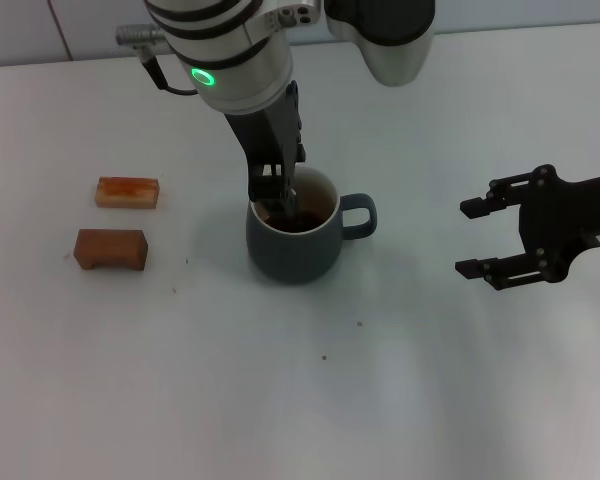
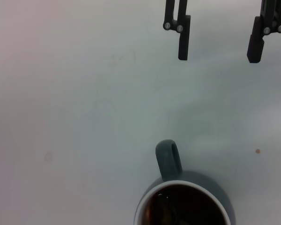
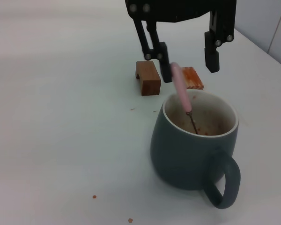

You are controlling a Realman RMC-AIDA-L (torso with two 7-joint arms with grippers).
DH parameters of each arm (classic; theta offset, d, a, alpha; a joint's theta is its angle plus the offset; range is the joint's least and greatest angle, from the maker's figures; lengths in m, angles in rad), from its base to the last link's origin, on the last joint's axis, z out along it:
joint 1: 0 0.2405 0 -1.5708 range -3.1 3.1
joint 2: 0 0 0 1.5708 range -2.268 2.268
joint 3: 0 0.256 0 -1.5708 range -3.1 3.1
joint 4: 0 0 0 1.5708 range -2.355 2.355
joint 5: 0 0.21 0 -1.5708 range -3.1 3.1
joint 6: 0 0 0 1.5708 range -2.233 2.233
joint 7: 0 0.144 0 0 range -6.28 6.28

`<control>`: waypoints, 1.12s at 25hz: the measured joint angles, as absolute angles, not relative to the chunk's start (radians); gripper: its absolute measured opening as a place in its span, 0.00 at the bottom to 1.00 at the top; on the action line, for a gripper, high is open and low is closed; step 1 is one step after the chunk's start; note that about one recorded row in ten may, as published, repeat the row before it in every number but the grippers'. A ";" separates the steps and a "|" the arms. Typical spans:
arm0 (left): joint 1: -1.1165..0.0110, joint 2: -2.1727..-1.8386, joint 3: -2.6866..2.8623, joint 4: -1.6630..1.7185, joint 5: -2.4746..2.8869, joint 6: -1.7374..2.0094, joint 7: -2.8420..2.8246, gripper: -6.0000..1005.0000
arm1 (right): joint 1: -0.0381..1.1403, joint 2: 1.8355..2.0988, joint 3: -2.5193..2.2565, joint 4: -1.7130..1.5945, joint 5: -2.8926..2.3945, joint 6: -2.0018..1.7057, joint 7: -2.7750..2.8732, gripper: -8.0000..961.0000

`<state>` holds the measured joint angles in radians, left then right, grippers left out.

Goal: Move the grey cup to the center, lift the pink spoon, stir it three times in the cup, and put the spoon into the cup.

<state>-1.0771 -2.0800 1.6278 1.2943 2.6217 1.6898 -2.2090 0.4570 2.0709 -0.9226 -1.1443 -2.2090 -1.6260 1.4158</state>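
My left gripper [image 1: 277, 190] hangs right over the grey cup [image 1: 292, 240], which sits in the middle of the white table [image 1: 400, 380]. The pink spoon [image 3: 181, 95] stands in the cup. Its metal end dips into the brown drink and its pink end leans up past the rim, next to one of my fingers [image 3: 163, 63]. My fingers are spread partly apart, so I am not holding the spoon at all.

What could go wrong? If I lift up crooked, a finger could bump the pink end and flip the spoon out. That could splash the drink. The spoon leans on the rim, so I think it could slip if the cup gets a knock.

My left arm points straight down over the cup. My right gripper [image 1: 490, 238] waits off to the side, well apart from the cup's handle, with its fingers spread too. Two wooden blocks [image 1: 120, 222] sit far off on the other side.
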 joint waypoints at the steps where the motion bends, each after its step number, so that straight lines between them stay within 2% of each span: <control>1: -1.077 -2.080 1.626 1.297 2.621 1.692 -2.209 0.36 | 0.457 2.071 -0.922 -1.144 -2.209 -1.626 1.416 0.73; 5: -1.075 -2.080 1.619 1.323 2.615 1.719 -2.209 0.49 | 0.456 2.071 -0.920 -1.144 -2.209 -1.626 1.416 0.73; 10: -1.073 -2.080 1.615 1.365 2.614 1.761 -2.215 0.76 | 0.456 2.071 -0.918 -1.144 -2.209 -1.626 1.416 0.73; 15: -1.058 -2.080 1.600 1.405 2.596 1.782 -2.220 0.81 | 0.457 2.071 -0.915 -1.144 -2.209 -1.626 1.416 0.73; 28: -0.977 -2.070 1.297 1.431 2.243 1.775 -2.086 0.81 | 0.457 2.072 -0.917 -1.142 -2.209 -1.626 1.416 0.73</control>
